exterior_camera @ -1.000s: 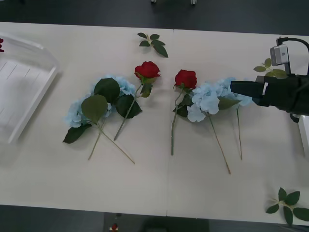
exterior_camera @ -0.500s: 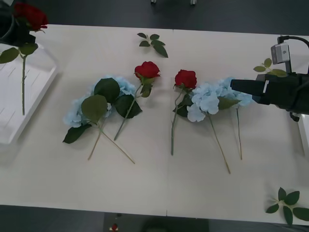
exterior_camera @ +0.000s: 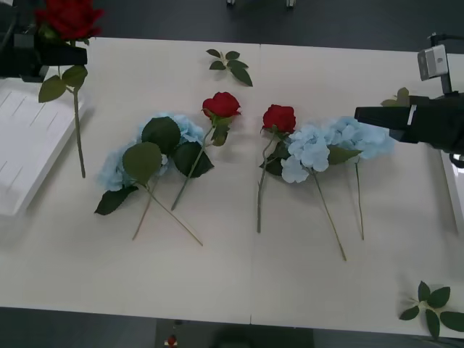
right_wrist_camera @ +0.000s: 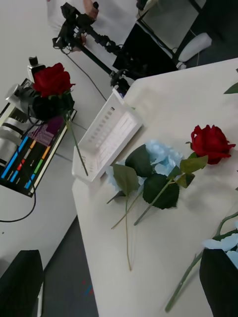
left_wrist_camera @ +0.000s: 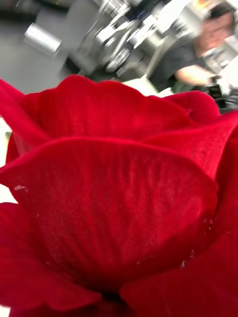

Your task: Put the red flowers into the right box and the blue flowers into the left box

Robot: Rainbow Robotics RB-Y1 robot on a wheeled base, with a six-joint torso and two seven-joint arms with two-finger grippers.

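1. This is a robotics lab or test room, not a home.
2. A plain white table stands on a dark floor, with artificial flowers laid out on it as test props.
3. Past the table's far corner, in the right wrist view, a black camera rig on a jointed arm stands over trailing black cables.
4. Beside it sits an equipment unit with coloured labels.
5. A person sits among machines in the left wrist view.
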